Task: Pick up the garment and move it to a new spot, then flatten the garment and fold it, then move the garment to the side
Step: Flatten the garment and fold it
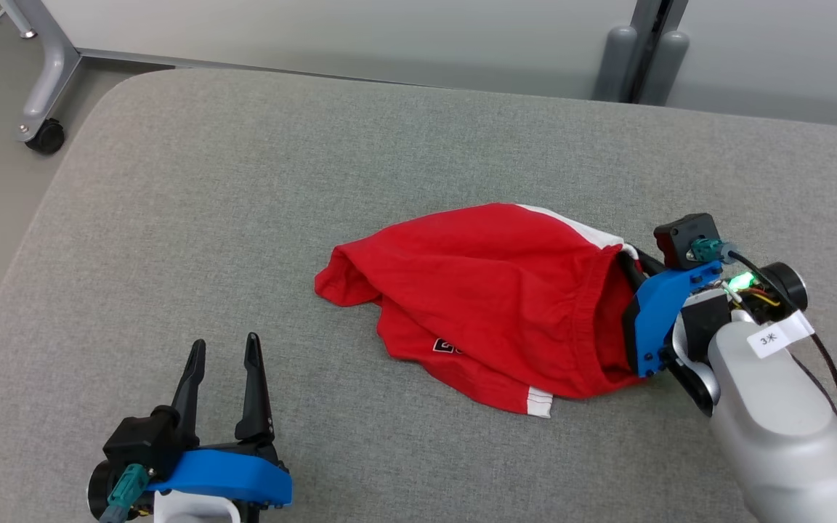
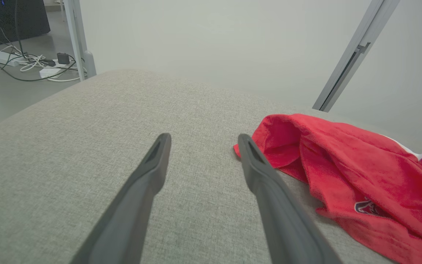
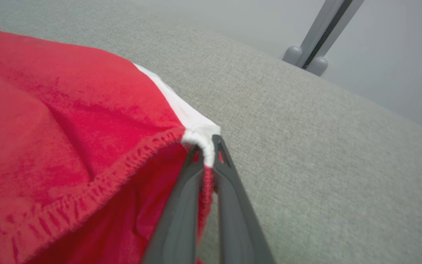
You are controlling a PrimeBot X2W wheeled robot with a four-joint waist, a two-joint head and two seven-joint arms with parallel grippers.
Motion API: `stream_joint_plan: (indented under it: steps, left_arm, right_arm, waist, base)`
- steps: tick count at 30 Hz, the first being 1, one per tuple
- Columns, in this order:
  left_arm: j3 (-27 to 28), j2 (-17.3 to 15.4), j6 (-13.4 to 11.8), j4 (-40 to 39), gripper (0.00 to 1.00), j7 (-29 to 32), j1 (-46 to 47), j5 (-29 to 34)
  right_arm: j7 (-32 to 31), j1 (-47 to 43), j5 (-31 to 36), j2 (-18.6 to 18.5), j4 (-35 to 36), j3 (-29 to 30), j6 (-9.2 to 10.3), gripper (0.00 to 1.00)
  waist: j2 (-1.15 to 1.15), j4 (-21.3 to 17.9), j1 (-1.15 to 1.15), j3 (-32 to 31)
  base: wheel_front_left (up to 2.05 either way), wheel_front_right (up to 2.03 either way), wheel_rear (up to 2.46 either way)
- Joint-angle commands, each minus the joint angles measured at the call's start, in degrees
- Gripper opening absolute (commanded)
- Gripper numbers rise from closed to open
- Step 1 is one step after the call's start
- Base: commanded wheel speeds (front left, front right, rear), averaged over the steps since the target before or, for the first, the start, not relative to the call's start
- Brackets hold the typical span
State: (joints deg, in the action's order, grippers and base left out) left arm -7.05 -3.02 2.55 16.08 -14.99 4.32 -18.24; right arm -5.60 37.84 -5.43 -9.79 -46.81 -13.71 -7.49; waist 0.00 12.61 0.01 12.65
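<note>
Right claw (image 3: 206,148): narrow, both fingers pinched on the garment (image 1: 484,298) at the corner of its waistband (image 3: 115,172), where the white trim (image 3: 181,110) ends. A nub of white elastic pokes up between the tips. The bite looks shallow and close to the edge. Cannot tell whether it holds one layer or both.

Left claw (image 1: 225,340): wide open, holding nothing. It hovers low over the bare bench (image 1: 171,218) and is apart from the cloth.

Garment: red shorts, crumpled, lying on the bench right of centre. The waistband end is toward the right claw, the far end is bunched toward the left, and the logo patch (image 1: 446,346) is on the near lower flap. Most of it lies on the surface, only the held corner lifted yet.

Step, as I judge it: grasp made, lift and move come next.

Risks:
- The pinch is thin and near the hem, so a quick pull could pop the elastic out of the tips and drop the garment.
- With a single corner hold, the cloth will probably hang in a rope and land more bunched, making flattening harder.
- The bench cover is rough weave, so dragging instead of lifting may snag, roll the fabric under, or strip the grip.
- If only the top layer is caught, the waist opens and the shorts twist.
- The right claw sits low, so its fingertips may scrape the cover as it rises.
</note>
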Motion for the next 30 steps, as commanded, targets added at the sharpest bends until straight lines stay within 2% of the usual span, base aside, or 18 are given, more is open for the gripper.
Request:
stream_joint_plan:
  steps: [1, 8, 12, 15, 21, 24, 28, 29, 30]
  left_arm:
    - [0.1, 0.12, -0.16, -0.15, 1.0, -0.27, 0.76, -0.14]
    - [0.07, 0.14, -0.18, -0.48, 1.0, -0.27, 0.77, 0.72]
    - [-0.02, 0.14, -0.01, -0.52, 1.0, -0.27, 0.86, 0.93]
    - [0.1, 0.14, -0.15, -0.71, 1.0, -0.26, 0.74, 1.0]
    - [1.01, 0.14, -0.39, -1.07, 1.0, -0.27, -0.19, 1.17]
    - [1.47, 0.14, -0.41, -1.44, 1.0, -0.27, -0.09, 1.49]
    - [1.97, 0.1, -0.29, -1.67, 1.0, -0.27, -0.11, 1.65]
    - [2.22, 0.07, -0.11, -1.8, 1.0, -0.27, -0.09, 1.88]
    - [2.32, 0.05, -0.01, -1.83, 1.0, -0.27, -0.11, 1.99]
  right_arm:
    - [1.68, 1.87, -0.26, -0.84, -0.02, -0.71, -0.01, 0.0]
    - [11.12, 6.53, 0.11, -0.8, 2.19, -3.45, -0.01, 0.0]
    - [15.48, 7.16, 0.44, 0.09, 5.63, -9.15, -0.01, 0.0]
    - [16.57, 3.87, -0.96, -0.38, 9.68, -15.52, -0.01, 0.0]
    - [13.59, -6.75, -5.74, -4.76, 20.21, -26.06, 0.0, 0.0]
    - [11.55, -12.9, -6.85, -7.29, 24.67, -27.01, -0.01, 0.0]
    - [10.18, -18.7, -7.44, -8.34, 27.45, -25.06, -0.01, 0.0]
    - [10.2, -23.74, -6.3, -8.48, 28.79, -21.48, -0.01, 0.0]
    - [10.52, -25.12, -5.73, -8.32, 29.16, -20.34, -0.01, 0.0]
  waist:
    - [0.0, -0.14, -0.01, -0.05]
    - [0.0, -2.51, -0.01, -0.8]
    - [0.0, -4.07, -0.01, -1.63]
    - [0.0, -5.13, -0.01, -2.36]
    - [0.0, -7.44, -0.01, -3.16]
    - [0.0, -8.44, -0.01, -3.16]
    - [0.0, -9.29, -0.01, -3.14]
    - [0.0, -9.87, -0.01, -3.1]
    - [0.0, -10.03, -0.01, -3.09]
  base:
    - [0.0, 0.0, 0.0]
    - [0.0, 0.0, 0.0]
    - [0.0, 0.0, 0.0]
    - [0.0, 0.0, 0.0]
    - [0.0, 0.0, 0.0]
    - [0.0, 0.0, 0.0]
    - [0.0, 0.0, 0.0]
    - [0.0, 0.0, 0.0]
    - [0.0, 0.0, 0.0]
